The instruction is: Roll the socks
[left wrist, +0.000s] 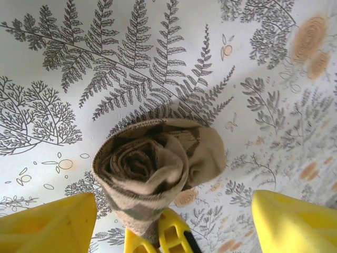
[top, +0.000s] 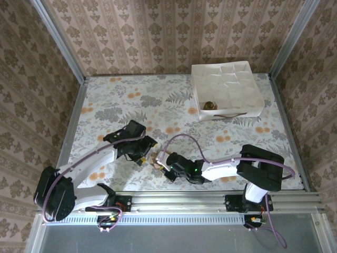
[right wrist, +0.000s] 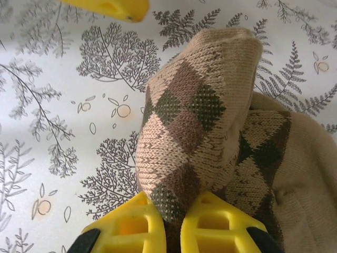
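A brown-and-cream argyle sock (left wrist: 158,166) is rolled into a spiral bundle just above the floral table; it is also in the right wrist view (right wrist: 195,121) and the top view (top: 156,159). My right gripper (right wrist: 176,232) is shut on its lower edge, its yellow fingers (left wrist: 171,237) pinching the fabric. My left gripper (left wrist: 171,205) is open, with one finger on each side of the roll and neither touching it. One left fingertip (right wrist: 108,7) shows at the top of the right wrist view. The two grippers meet at the table's near centre (top: 152,154). A small brownish bundle (top: 209,105) lies in the white box.
A white box with divided compartments (top: 247,92) stands at the back right of the table. Patterned walls and metal posts close in the table on three sides. The arm bases sit on the rail (top: 210,203) at the near edge.
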